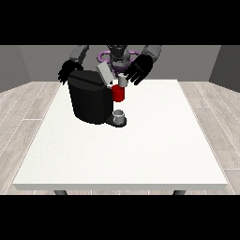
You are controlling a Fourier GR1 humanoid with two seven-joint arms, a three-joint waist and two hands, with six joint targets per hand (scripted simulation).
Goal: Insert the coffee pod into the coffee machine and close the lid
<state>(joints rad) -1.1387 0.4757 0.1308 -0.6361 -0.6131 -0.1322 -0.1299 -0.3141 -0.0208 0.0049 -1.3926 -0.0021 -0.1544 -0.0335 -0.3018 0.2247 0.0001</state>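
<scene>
Small cup (119, 115) on coffee machine (89, 99) base; lid (105, 73) raised; coffee pod (123, 80) at curled fingers (132, 77)

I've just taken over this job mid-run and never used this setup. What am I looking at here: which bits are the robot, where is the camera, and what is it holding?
The camera stands across the white table and faces the robot, so the robot is the small grey figure at the top. Its two black hands reach toward you. The big black box is the coffee machine, with its grey lid tilted up, a red part at its front and a small cup below. The hand at the view's right is at a small grey cylinder, probably the coffee pod, right above the red part. The hand at the view's left is beside the machine's back corner.
</scene>
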